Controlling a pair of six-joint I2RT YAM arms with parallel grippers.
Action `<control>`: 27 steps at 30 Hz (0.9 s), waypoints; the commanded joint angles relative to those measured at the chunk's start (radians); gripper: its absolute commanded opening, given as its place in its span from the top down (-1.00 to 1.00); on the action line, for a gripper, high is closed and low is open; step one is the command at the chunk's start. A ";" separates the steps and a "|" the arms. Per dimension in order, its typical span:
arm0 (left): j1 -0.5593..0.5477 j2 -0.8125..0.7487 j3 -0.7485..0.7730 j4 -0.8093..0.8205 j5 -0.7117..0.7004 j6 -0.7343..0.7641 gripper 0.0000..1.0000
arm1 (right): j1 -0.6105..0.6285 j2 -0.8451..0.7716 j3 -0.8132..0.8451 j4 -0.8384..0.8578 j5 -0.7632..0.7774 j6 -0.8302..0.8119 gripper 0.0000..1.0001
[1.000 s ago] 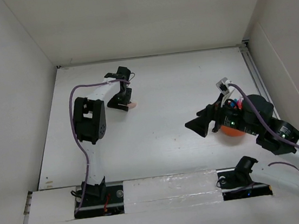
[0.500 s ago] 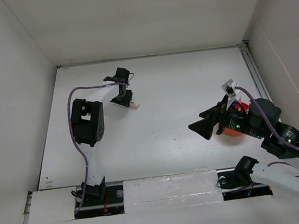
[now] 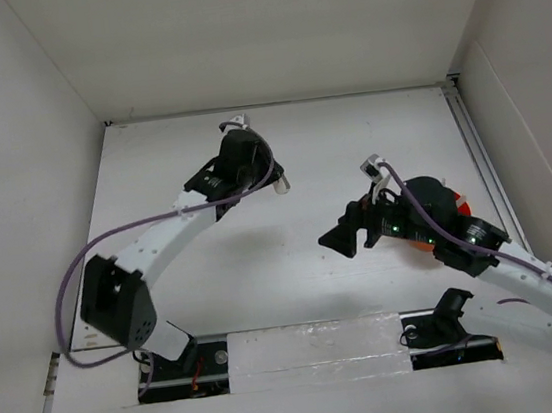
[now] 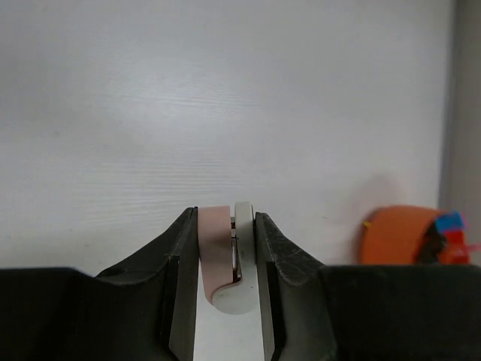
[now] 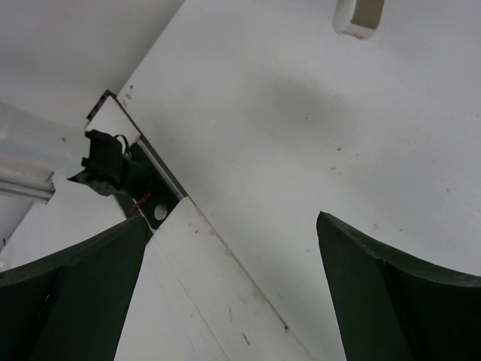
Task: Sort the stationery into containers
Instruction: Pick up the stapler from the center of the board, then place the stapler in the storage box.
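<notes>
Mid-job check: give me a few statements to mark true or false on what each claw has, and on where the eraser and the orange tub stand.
1. The left claw is shut on the pink-and-white block eraser. True.
2. The right claw grips a marker. False: its jaws are wide open with nothing between them.
3. The eraser lies inside the round orange plastic tub. False: it is clamped in the left claw, well apart from the tub.
4. The tub sits on the right side of the white table. True.
5. The tub holds nothing. False: a blue item shows in it.
</notes>
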 commanded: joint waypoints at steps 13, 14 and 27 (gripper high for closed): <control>-0.303 -0.296 0.003 0.040 -0.023 0.239 1.00 | 0.069 0.069 -0.156 0.497 0.379 0.031 -0.92; -0.320 -0.307 0.003 0.040 -0.023 0.248 1.00 | 0.069 0.084 -0.147 0.497 0.399 0.031 -0.89; -0.329 -0.337 -0.006 0.068 0.115 0.268 1.00 | 0.069 0.202 -0.110 0.589 0.417 0.012 -0.25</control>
